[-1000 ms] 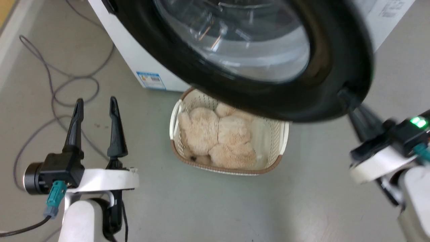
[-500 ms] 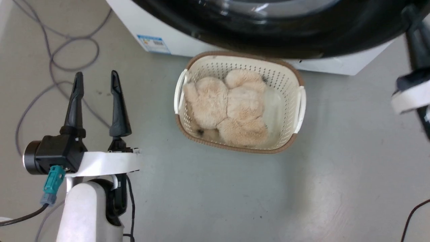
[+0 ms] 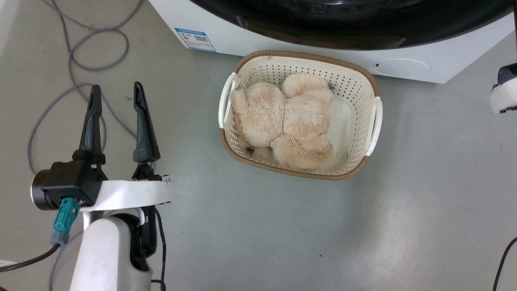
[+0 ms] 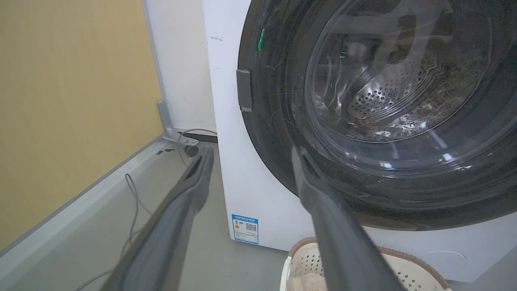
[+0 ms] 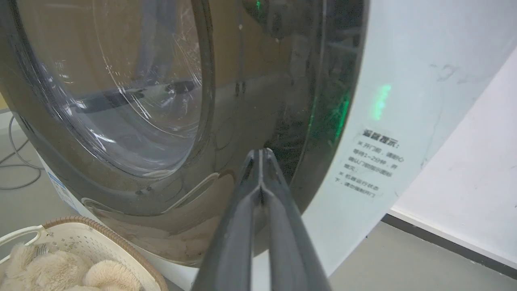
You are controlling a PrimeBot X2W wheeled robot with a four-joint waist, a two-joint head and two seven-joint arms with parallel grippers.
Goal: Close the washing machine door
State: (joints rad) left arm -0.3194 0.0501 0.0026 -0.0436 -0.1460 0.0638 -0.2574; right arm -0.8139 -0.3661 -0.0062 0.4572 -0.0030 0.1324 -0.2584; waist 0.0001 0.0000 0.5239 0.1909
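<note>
In the head view the washing machine (image 3: 424,66) runs along the top edge. The glossy black rim of the washing machine door (image 3: 343,24) lies over its white front, with a blue label (image 3: 195,39) at the lower left corner and a round cap (image 3: 402,68) low on the right. Just in front of it on the grey floor stands a cream laundry basket (image 3: 375,121) with a brown rim, holding a beige plush toy (image 3: 282,121). Grey cables (image 3: 80,60) loop across the floor at the upper left. The left gripper (image 3: 117,91) hangs at the lower left, well apart from the basket, its jaws spread wide and empty. A white and dark piece of the right arm (image 3: 503,95) shows at the right edge. In the left wrist view the two fingers stand apart and point at the left side of the door, where a small grey block (image 4: 244,89) sits on the rim. The perforated steel drum (image 4: 387,101) shows through the glass, and a yellow wall (image 4: 72,101) stands to the left. In the right wrist view the right gripper (image 5: 260,151) has its jaws pressed together with nothing between them. The tips sit in front of the door's black rim, though whether they touch it is hard to tell. The door seems to lie flush with the machine's front, beside a printed sticker (image 5: 373,161).
</note>
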